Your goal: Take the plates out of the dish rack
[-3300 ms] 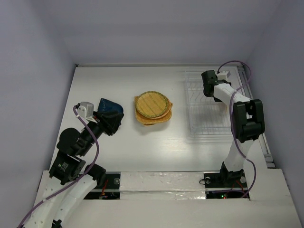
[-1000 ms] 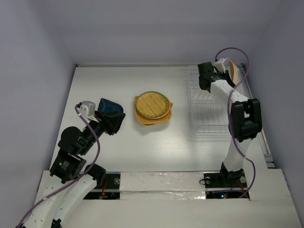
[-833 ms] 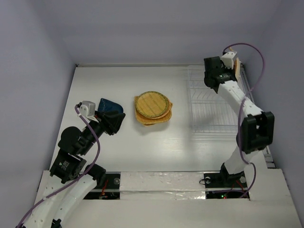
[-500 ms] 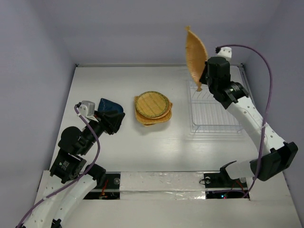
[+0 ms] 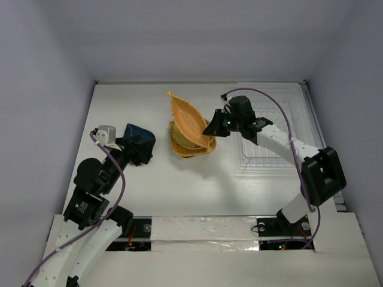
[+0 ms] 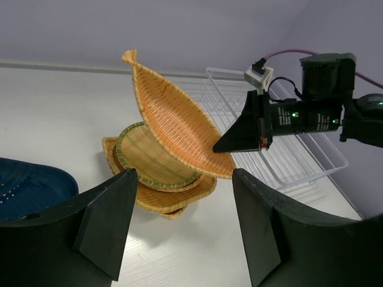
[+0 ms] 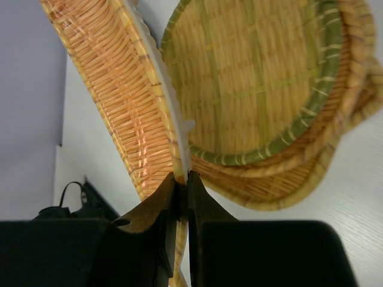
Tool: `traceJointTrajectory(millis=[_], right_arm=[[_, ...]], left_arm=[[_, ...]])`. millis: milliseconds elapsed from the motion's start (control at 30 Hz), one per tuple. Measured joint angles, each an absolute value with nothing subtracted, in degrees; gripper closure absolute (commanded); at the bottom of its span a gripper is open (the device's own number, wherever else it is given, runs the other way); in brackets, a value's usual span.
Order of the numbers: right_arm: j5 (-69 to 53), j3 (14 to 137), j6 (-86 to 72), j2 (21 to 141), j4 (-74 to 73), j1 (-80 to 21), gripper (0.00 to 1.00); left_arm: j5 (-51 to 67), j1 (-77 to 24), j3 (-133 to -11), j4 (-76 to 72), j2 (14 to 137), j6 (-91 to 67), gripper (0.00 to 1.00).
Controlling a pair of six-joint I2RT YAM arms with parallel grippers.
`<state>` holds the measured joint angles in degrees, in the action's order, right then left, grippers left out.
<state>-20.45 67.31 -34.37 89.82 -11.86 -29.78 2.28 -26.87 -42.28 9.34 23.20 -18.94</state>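
Gripper on the left (image 6: 182,176): its black jaws are standing wide apart, holding nothing.
Small dark blue plate (image 5: 140,134): is lying on the white table (image 5: 119,107), just beside that gripper.
Pile of flat woven tan plates (image 5: 192,148): is sitting mid-table.
Gripper on the right (image 7: 181,179): is pinching the rim of a leaf-shaped orange woven plate (image 5: 187,116), tilting it over the pile.
White wire dish rack (image 5: 269,149): is sitting on the right, under the right arm.

Bright, even light fell from above; the white tabletop (image 5: 179,191) carried a soft glare patch and faint shadows. The close fingers (image 7: 161,203) in the right wrist view looked soft.
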Motion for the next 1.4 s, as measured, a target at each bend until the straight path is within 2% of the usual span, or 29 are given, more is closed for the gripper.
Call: traceJointTrajectory(millis=[367, 900, 1100, 1400], right_arm=[[-28.9, 67.3, -37.5, 97.7, -6.2, -29.8, 1.00], [-29.7, 67.3, -37.1, 100.9, -7.1, -29.6, 0.89], [-29.8, 67.3, -37.2, 100.9, -7.2, -29.1, 0.81], [-29.8, 67.5, -37.3, 101.0, -7.3, -26.6, 0.79]], left_arm=[[2.9, -23.8, -42.2, 9.3, 24.3, -18.9, 0.36], [4.5, -23.1, -42.2, 9.3, 25.0, -18.9, 0.35], [5.0, -22.7, -42.2, 9.3, 25.1, -18.9, 0.34], [5.7, -22.7, -42.1, 9.2, 25.5, -18.9, 0.34]])
